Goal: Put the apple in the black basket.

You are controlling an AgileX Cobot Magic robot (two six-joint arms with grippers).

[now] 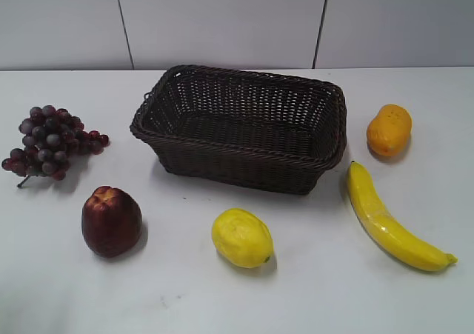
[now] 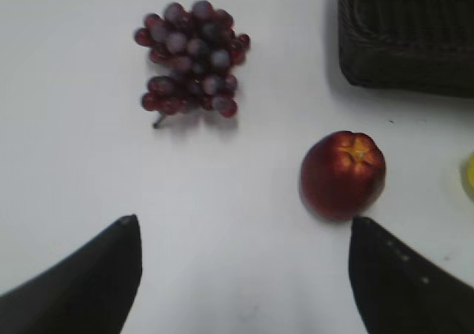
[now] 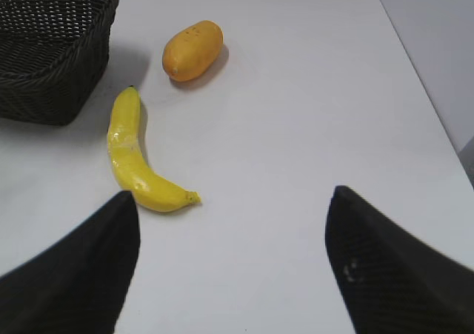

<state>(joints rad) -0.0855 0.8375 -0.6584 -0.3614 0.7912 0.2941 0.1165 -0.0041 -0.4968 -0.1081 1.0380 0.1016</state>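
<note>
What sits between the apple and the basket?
Nothing: only bare table lies between the apple and the basket, seen in the exterior and left wrist views.

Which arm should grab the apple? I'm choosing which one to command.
Left, probably. The apple lies just ahead of the left gripper, whose jaws are open. The right wrist view shows only the banana, the orange fruit and part of the basket.

1. Bunch of purple-red grapes [image 1: 50, 141] at far left of the white table [image 1: 311, 289].
2. Yellow lemon [image 1: 241, 238] near the front, about mid-table.
3. Long banana [image 1: 389, 219] lying at right.
4. Orange fruit [image 1: 389, 129] just behind the banana's far end, not touching it.
</note>
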